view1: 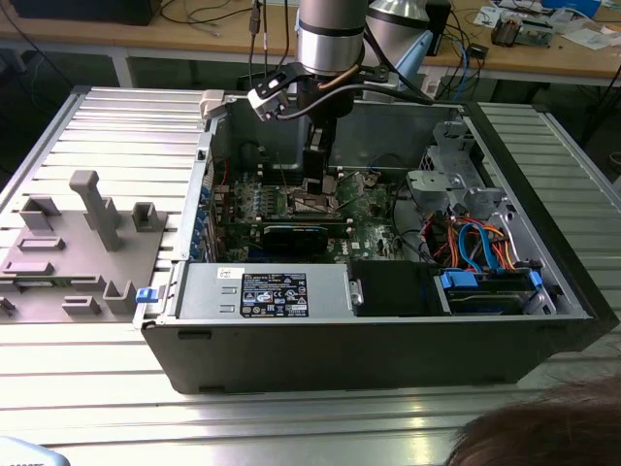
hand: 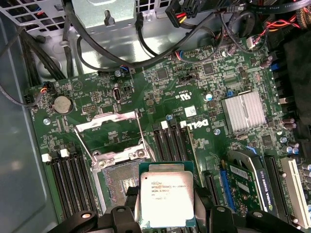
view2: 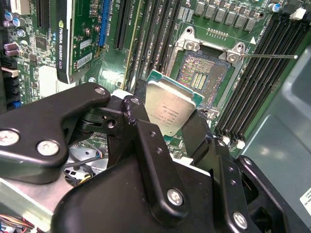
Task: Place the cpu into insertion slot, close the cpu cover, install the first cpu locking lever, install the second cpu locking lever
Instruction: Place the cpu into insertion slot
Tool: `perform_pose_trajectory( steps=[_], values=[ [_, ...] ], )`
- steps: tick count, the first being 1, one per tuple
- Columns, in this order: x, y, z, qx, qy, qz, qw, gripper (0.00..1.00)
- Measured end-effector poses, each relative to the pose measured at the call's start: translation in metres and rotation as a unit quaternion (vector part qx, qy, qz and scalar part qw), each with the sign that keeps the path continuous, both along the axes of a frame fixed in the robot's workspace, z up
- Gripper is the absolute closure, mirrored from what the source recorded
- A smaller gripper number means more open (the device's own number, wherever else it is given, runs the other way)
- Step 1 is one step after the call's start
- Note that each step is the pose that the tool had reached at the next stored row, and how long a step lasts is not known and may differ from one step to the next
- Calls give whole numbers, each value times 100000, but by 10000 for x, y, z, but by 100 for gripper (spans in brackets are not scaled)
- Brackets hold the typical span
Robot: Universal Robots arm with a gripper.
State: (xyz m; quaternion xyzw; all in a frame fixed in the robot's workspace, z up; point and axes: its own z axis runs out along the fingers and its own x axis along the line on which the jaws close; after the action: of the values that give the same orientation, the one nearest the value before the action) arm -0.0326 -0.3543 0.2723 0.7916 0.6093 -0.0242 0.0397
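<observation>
While jaws grip the cpu (view2: 170, 109) by opposite edges | cpu between jaws, near insertion slot (view2: 204, 77) | cpu cover (hand: 107, 121) open

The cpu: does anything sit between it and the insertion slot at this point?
Nothing visible does. The square silver-topped cpu is held in the black gripper near the dark square insertion slot, whose pin field lies bare. The thin silver cpu cover frame is swung back off it.

A ribbed silver metal table (view1: 97, 388) carries an open dark grey computer case (view1: 340, 354) at centre frame and a grey plastic fixture block (view1: 60, 260) at left
</observation>
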Motion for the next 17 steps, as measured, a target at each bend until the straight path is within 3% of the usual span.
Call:
perform_pose_trajectory(
  steps=[17],
  values=[
    [0,0,0,-2,1,-326,99999,46]
  ],
)
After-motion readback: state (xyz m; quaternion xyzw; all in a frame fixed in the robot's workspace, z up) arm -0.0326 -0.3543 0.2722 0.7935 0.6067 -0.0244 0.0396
